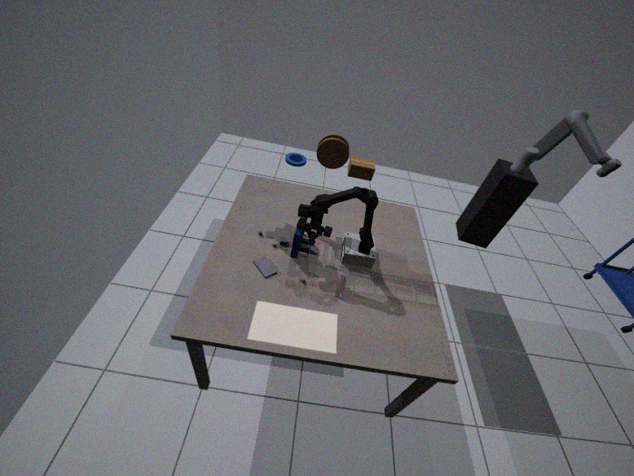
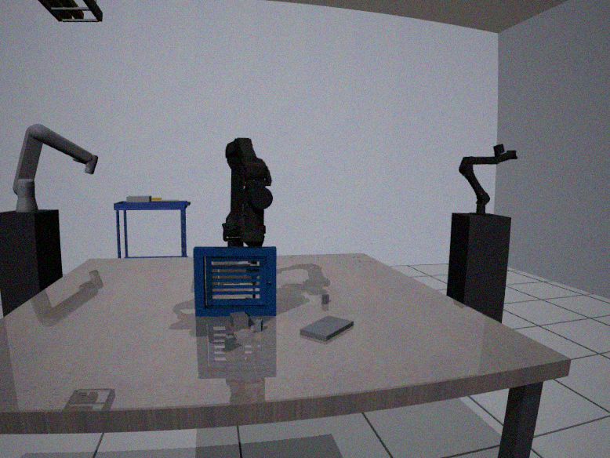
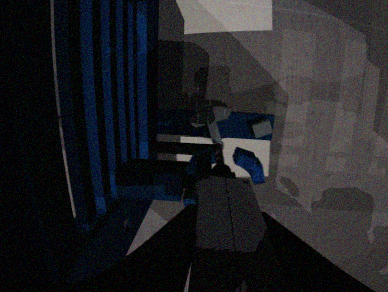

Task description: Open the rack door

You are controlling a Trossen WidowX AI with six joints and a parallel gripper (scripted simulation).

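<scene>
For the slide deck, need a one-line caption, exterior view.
Black six-joint arm behind an upright blue slatted rack door and frame, flat grey slab on the tabletop.

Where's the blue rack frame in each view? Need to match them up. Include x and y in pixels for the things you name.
Top: blue rack frame (image 1: 295,242) (image 2: 199,283), just left of centre, seen nearly edge-on beside the arm.
Exterior: left of centre on the tabletop, face-on, below the arm.
Wrist: blue bars fill the left side; can't tell frame from door there.
Shared landmark: the arm (image 1: 369,215) (image 2: 241,197) links top and exterior.
</scene>
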